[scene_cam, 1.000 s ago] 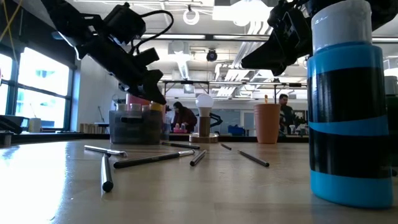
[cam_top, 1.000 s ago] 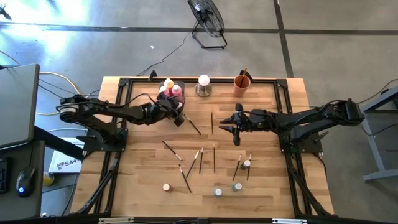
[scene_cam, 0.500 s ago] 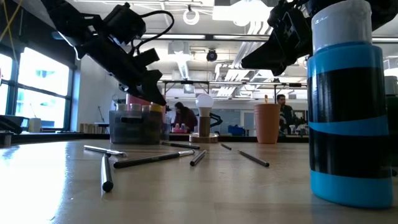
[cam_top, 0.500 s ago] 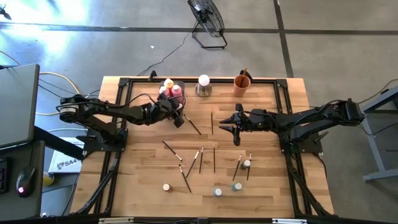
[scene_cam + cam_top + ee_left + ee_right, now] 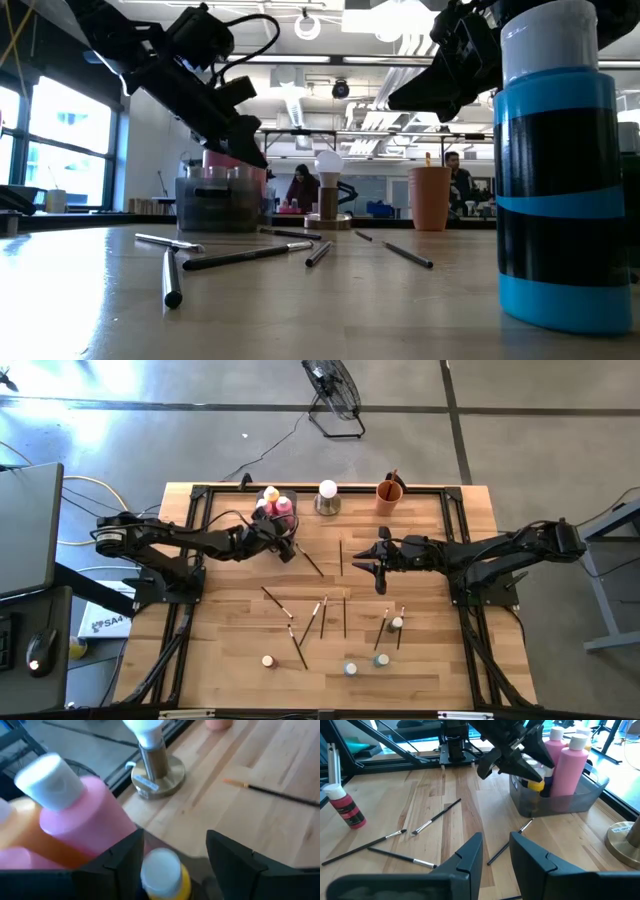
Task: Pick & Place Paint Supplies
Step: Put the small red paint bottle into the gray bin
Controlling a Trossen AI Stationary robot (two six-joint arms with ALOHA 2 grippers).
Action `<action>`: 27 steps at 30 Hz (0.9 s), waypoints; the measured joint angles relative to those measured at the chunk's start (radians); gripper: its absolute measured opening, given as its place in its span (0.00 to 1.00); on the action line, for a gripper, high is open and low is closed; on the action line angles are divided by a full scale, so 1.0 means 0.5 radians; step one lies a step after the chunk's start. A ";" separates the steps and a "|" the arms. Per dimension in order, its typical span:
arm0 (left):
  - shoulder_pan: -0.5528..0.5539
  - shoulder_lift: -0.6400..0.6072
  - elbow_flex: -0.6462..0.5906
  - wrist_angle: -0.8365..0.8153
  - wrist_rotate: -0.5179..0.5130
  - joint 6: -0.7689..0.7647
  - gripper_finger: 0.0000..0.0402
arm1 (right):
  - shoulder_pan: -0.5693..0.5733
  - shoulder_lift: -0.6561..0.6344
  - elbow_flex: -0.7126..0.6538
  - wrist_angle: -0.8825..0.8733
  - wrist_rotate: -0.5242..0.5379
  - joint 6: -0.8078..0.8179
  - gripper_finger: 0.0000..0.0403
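Little had shifted since a second earlier: both arms sat where they were, and a person far off in the room had moved slightly. On the wooden table (image 5: 230, 650), the left tool (image 5: 172, 865) hovered over the grey tray (image 5: 555, 805) at upper centre-left of the overhead picture. Its fingers stood spread, with a small yellow bottle (image 5: 162, 876) between them, over the tray. Whether the fingers touched it could not be told. A tall pink bottle (image 5: 82, 810) and an orange one stood upright in the tray beside it.

The right tool (image 5: 380, 555) hung mid-frame, fingers a little apart and holding nothing.

Risks, largest first. Lifting away, the left fingers could clip the pink bottle close alongside and topple it, since it is tall and narrow. The yellow bottle could tip if it landed on the tray's edge. Several paintbrushes (image 5: 322, 617) and tiny bottles (image 5: 268, 660) lay scattered across the lower table; the thin brushes, lying flat, could roll or slip from a pinch.
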 joint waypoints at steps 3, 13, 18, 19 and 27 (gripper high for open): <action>0.000 -0.032 0.013 0.073 0.006 0.061 0.53 | -0.001 -0.001 0.000 0.000 0.001 0.001 0.23; -0.001 -0.162 0.277 -0.092 0.183 0.218 0.54 | -0.001 -0.001 0.000 -0.003 0.000 0.001 0.23; -0.002 -0.162 0.439 -0.315 0.230 0.180 0.54 | -0.001 -0.001 0.000 -0.002 -0.001 0.001 0.23; -0.002 -0.162 0.457 -0.360 0.230 0.160 0.54 | -0.001 -0.001 0.001 -0.003 -0.001 0.001 0.23; -0.001 -0.160 0.468 -0.525 0.271 0.043 0.54 | -0.001 -0.001 0.000 -0.002 -0.001 0.002 0.23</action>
